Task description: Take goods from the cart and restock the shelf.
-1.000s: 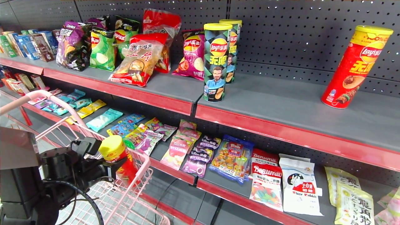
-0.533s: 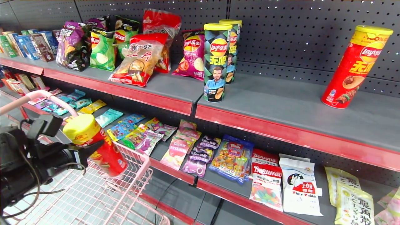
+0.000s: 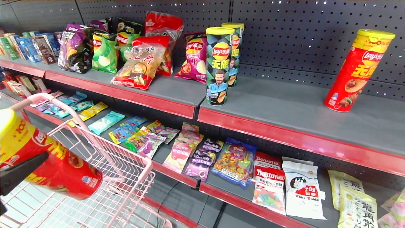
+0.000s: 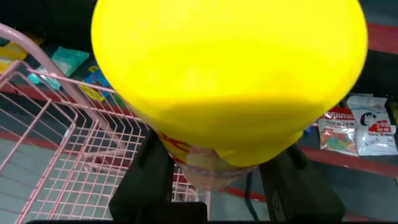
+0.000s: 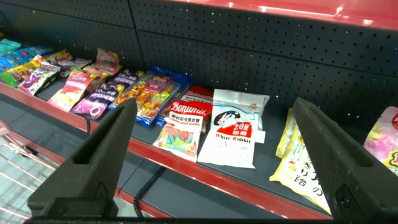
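A red chip can with a yellow lid hangs tilted above the pink wire cart at the lower left. My left gripper is shut on it; one dark finger lies across its side. In the left wrist view the yellow lid is close up, with dark fingers on both sides of the can. A matching red can stands on the upper shelf at the far right. My right gripper is open with nothing between its fingers, facing the lower shelf's candy bags.
Two dark green chip cans stand mid-shelf, with bare shelf between them and the red can. Chip bags fill the shelf's left part. Candy packets line the lower shelf. The cart's pink handle rises at the left.
My left gripper has lifted the red can up out of the cart and toward the lower left corner, closer to the camera. The head view has shifted slightly.
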`<state>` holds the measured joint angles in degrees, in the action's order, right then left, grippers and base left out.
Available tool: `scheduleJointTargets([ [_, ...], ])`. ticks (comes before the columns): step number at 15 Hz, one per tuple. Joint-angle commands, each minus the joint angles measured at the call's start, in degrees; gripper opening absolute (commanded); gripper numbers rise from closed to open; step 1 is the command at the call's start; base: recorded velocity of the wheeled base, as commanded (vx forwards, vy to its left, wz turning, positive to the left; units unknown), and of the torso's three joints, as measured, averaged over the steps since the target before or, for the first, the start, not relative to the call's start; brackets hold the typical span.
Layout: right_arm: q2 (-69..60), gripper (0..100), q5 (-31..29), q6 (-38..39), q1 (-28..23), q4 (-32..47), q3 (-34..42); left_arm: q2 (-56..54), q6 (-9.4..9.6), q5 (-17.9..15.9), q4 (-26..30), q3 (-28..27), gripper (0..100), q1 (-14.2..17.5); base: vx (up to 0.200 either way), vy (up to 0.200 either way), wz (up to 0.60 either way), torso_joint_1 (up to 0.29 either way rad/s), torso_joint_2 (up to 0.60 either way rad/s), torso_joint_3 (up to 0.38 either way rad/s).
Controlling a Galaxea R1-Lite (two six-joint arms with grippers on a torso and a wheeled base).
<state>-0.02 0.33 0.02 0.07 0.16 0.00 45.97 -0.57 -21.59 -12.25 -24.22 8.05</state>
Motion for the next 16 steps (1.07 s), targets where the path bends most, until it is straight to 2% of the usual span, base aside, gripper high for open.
scheduleJointTargets([
  [1,0.0,100,0.0,0.0,0.0,0.0,0.0,-9.8,0.84,0.1,0.9,2.1,0,0.1,0.0,0.0,0.0,0.144,-0.41,-0.251],
  [3,0.0,100,0.0,0.1,0.0,0.0,0.0,-12.0,2.42,0.1,1.5,2.9,0,0.0,0.0,0.0,0.0,0.176,-0.51,-0.315],
  [5,0.0,100,0.0,0.1,0.0,0.0,0.0,-14.1,2.59,0.1,4.0,2.9,0,0.0,0.0,0.0,0.0,0.212,-0.56,-0.347],
  [8,0.0,100,0.0,0.1,0.0,0.0,0.0,-18.6,4.0,0.1,8.4,3.0,0,0.0,0.0,0.0,0.0,0.238,-0.59,-0.356],
  [12,0.0,100,0.0,0.1,0.0,0.0,0.0,-23.3,4.35,0.1,12.5,3.0,0,0.1,0.0,0.0,0.0,0.178,-0.43,-0.256],
  [13,0.0,100,0.1,-0.2,0.0,0.0,0.0,-24.7,5.67,0.2,14.1,2.9,0,0.3,0.0,0.0,-0.6,0.163,-0.39,-0.237],
  [16,0.0,100,-0.1,0.0,0.0,0.0,0.0,-26.6,7.87,0.6,16.8,2.9,0,-0.1,0.0,0.0,-0.6,0.165,-0.38,-0.211],
])
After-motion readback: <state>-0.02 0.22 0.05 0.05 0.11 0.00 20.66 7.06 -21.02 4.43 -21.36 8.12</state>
